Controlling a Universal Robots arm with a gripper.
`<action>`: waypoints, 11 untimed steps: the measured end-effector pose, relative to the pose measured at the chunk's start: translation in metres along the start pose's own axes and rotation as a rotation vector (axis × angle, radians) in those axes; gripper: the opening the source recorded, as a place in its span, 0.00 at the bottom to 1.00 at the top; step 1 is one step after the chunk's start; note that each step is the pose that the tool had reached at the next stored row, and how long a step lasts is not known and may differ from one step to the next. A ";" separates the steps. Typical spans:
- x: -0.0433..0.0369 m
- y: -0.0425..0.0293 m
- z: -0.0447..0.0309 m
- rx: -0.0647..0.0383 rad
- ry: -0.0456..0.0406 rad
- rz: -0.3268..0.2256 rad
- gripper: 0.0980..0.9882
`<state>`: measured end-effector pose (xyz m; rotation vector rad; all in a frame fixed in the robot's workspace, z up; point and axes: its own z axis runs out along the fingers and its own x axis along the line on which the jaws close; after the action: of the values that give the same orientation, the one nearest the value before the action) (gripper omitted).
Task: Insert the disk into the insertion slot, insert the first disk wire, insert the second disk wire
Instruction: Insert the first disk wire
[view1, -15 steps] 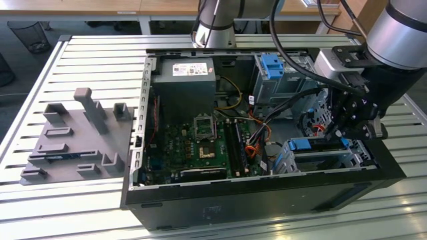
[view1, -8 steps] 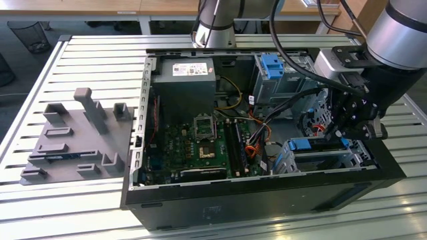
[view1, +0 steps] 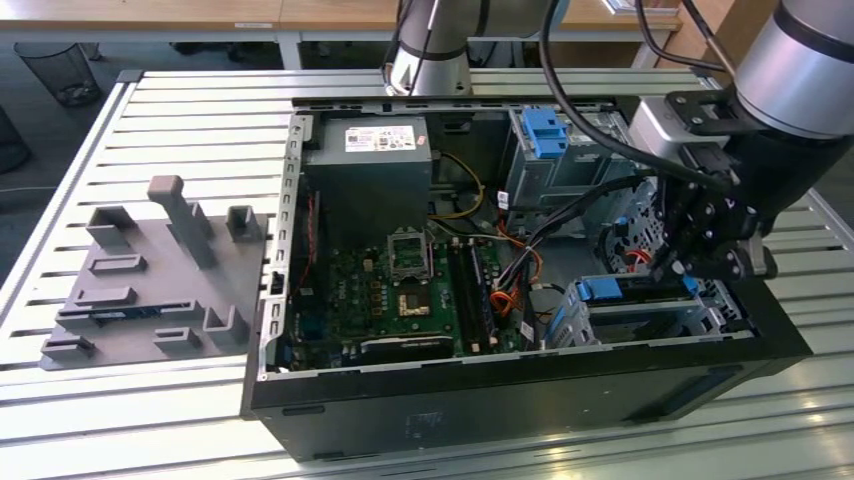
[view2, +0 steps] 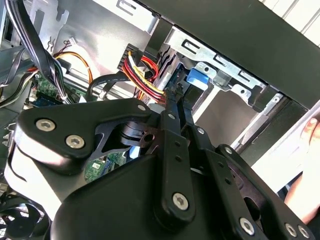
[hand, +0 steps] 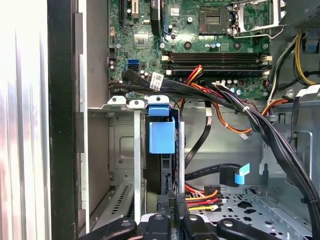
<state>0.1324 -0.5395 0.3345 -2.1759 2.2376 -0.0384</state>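
The disk (view1: 638, 292), with its bright blue carrier rail, sits in the insertion slot (view1: 667, 322), a low perforated metal cage at the open computer case's corner on the exterior view's right. My gripper (view1: 697, 272) hangs over the end of that cage. In the first wrist view the disk (hand: 161, 137) stands edge-on between the slot's metal walls (hand: 122, 145), and my gripper (hand: 173, 207) is shut on its near end. The second wrist view shows the gripper (view2: 176, 97) reaching to the disk's blue tab (view2: 198, 77). Red and yellow wires (view2: 142, 75) lie loose beside it.
A black cable with a blue plug (hand: 235, 175) and a thick black cable bundle (hand: 260, 125) cross next to the slot. A taller cage with a blue clip (view1: 547, 130), the motherboard (view1: 400, 280) and a grey fixture plate (view1: 147, 280) are nearby. A person's hand (view2: 310, 145) is just outside the case.
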 end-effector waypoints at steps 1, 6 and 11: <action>0.0004 0.0000 0.0000 0.000 0.0000 0.000 0.08; 0.0013 0.0000 0.0004 0.000 0.0000 0.002 0.08; 0.0002 0.0000 0.0006 0.000 -0.0001 0.002 0.08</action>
<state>0.1324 -0.5397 0.3339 -2.1736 2.2396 -0.0383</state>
